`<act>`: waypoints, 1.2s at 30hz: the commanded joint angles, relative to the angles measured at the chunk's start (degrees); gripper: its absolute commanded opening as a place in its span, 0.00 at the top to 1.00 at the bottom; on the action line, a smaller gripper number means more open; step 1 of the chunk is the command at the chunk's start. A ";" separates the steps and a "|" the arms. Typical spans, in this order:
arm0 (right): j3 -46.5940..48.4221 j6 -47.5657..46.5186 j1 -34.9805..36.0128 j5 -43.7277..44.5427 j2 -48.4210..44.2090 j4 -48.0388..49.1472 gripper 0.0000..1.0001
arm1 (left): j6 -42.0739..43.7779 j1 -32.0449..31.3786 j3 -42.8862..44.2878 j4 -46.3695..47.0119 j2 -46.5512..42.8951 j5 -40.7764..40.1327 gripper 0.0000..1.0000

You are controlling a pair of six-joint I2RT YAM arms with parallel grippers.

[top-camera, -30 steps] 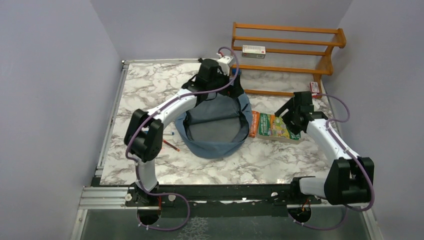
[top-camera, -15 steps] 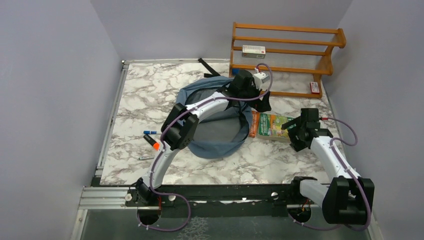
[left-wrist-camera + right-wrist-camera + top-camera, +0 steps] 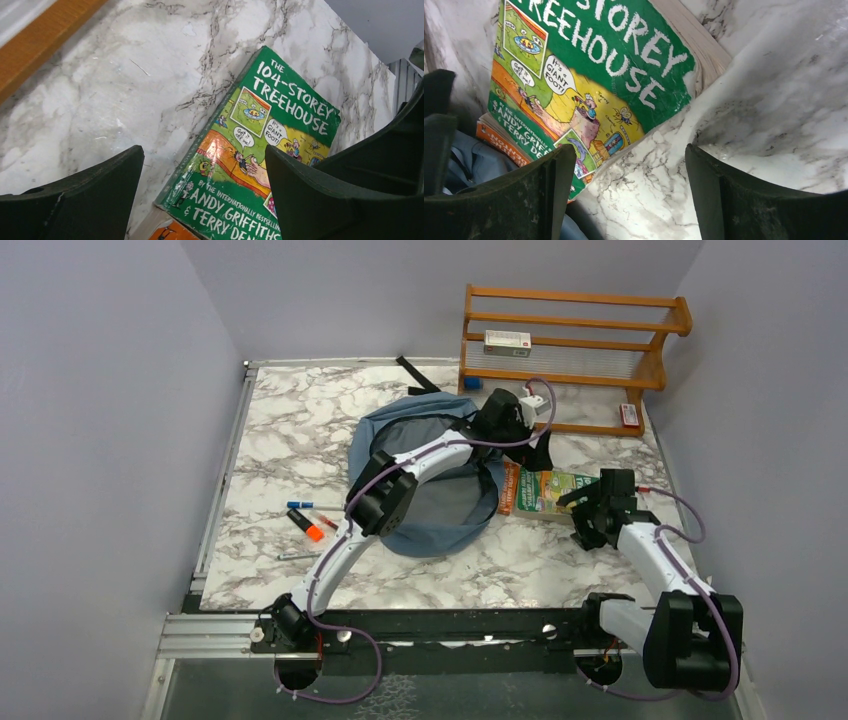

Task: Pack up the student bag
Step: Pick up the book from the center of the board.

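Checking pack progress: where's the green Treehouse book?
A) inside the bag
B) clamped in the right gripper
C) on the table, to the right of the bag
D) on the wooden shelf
C: the green book lies flat on the marble table, beside the right side of the student bag and outside its open mouth.

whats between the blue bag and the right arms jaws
The green Treehouse book lies flat there, beside the student bag; seen in the top and right wrist views.
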 commanded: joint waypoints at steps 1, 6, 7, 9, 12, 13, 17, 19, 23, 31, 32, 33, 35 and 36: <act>-1.14 1.41 -0.66 -1.04 1.62 4.79 0.16 | -0.79 -1.76 1.86 -0.70 1.87 2.99 0.10; -2.71 2.47 -0.96 -0.01 3.68 8.59 0.16 | -1.27 -2.17 0.96 -1.38 2.74 5.01 0.12; -2.78 2.67 -1.16 -0.02 4.33 9.27 0.16 | -1.19 -2.21 0.52 -1.43 2.74 5.07 0.12; -2.66 2.82 -1.72 -0.07 5.81 10.28 0.17 | -0.91 -2.41 -0.11 -1.81 2.77 5.21 0.13; -2.25 2.79 -2.78 -0.17 7.59 11.69 0.19 | -0.39 -2.45 -0.38 -3.22 2.85 5.80 0.15; -2.04 2.65 -3.23 -0.19 8.08 12.12 0.19 | -0.28 -2.42 -0.61 -3.75 2.71 6.05 0.15; -0.42 1.43 -5.71 0.15 10.33 13.78 0.20 | -0.75 -2.76 -3.16 -4.11 1.05 7.16 0.18; 0.93 0.61 -7.06 -0.32 12.18 14.57 0.20 | -0.87 -3.13 -4.68 -4.12 0.20 7.39 0.19; 4.54 -2.41 -9.26 -1.07 17.00 16.47 0.20 | -1.80 -4.29 -6.31 -4.11 -0.89 8.72 0.20; 12.93 -13.07 -12.17 -4.44 23.74 12.52 0.18 | -2.89 -6.43 -7.84 -4.15 -2.90 9.32 0.23; 12.52 -13.68 -12.18 -4.05 22.86 11.44 0.17 | -2.83 -6.40 -7.93 -4.23 -3.02 9.04 0.24; 11.75 -14.18 -12.18 -3.91 21.67 10.95 0.17 | -2.67 -6.36 -7.98 -4.30 -3.13 8.71 0.24; 9.88 -14.68 -12.18 -4.29 19.47 9.97 0.16 | -2.39 -6.40 -7.72 -4.77 -2.90 8.36 0.24; 8.95 -14.86 -12.18 -4.82 18.63 9.60 0.15 | -2.31 -6.38 -7.37 -4.99 -2.75 8.26 0.24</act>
